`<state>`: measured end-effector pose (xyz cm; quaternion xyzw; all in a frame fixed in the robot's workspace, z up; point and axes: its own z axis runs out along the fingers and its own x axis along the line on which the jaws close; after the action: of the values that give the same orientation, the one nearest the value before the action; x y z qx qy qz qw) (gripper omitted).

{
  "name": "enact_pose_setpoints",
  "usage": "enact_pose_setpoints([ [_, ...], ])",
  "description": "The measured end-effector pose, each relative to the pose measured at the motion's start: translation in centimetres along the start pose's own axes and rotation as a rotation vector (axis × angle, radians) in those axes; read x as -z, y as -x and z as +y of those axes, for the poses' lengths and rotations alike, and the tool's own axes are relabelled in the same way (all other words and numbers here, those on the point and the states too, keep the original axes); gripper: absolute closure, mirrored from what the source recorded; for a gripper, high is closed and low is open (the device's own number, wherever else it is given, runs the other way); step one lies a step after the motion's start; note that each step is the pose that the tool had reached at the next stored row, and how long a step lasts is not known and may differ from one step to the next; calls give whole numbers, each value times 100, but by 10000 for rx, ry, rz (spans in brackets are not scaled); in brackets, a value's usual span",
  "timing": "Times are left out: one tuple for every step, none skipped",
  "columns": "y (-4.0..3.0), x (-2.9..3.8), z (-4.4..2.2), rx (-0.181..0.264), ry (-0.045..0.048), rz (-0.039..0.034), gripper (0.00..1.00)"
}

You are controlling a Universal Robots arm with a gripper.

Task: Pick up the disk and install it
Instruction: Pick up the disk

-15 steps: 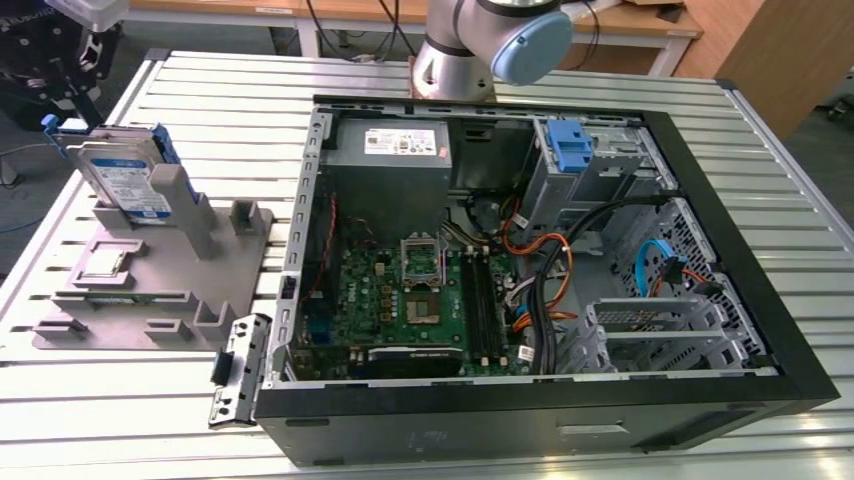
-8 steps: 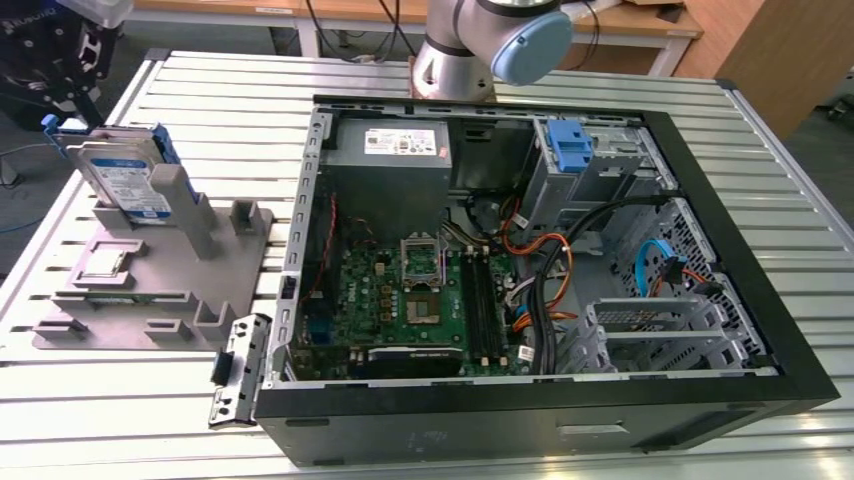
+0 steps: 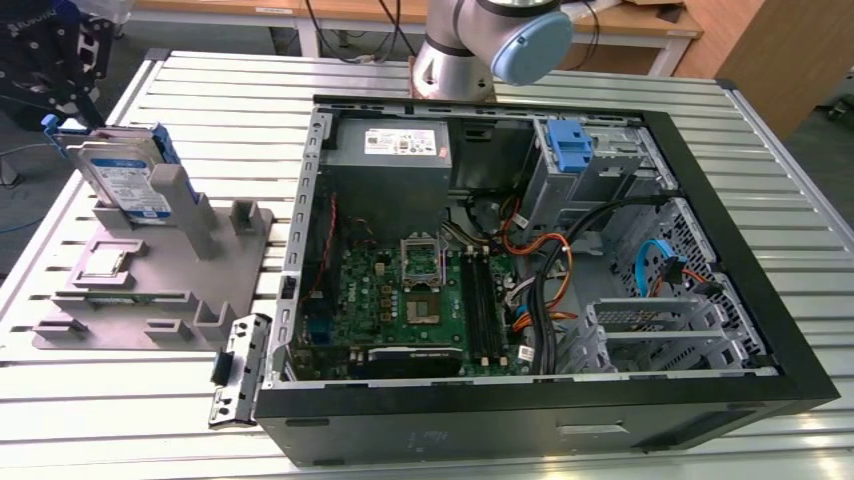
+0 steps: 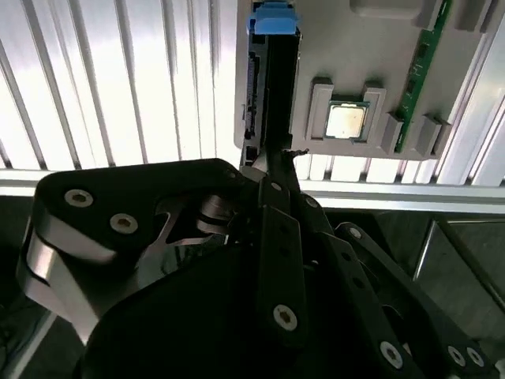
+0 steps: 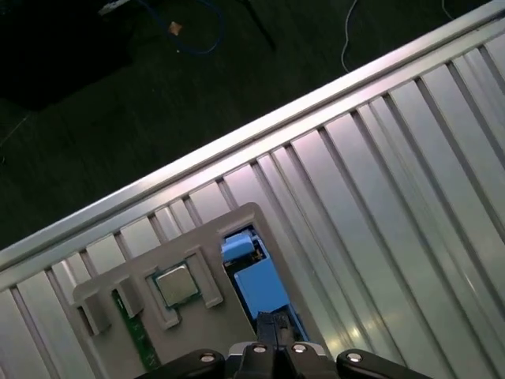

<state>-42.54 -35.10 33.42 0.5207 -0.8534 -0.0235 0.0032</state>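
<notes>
At the exterior view's left, the dark end effector (image 3: 64,85) hangs just above the disk (image 3: 127,180). The disk stands upright in a grey holder (image 3: 160,290) on the ribbed metal tabletop (image 3: 240,90). In the second wrist view the fingers (image 4: 280,229) look narrow, drawn close together. Further right lies an open computer case (image 3: 534,430), apart from the disk.

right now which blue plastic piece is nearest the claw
The blue rail on the disk standing in the grey holder; the blue latch sits inside the case.
</notes>
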Motion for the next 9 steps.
enact_pose_setpoints([
  [0,-2,0,181,3,8,89],
  [0,-5,0,359,6,15,89],
  [0,-7,0,539,10,23,89],
  [0,-9,0,719,14,31,89],
  [0,-11,0,909,17,39,89],
  [0,-14,0,1089,20,47,89],
  [0,-16,-1,1268,24,55,89],
  [0,-18,-1,1449,27,62,89],
  [-1,-20,-1,1628,31,70,89],
])
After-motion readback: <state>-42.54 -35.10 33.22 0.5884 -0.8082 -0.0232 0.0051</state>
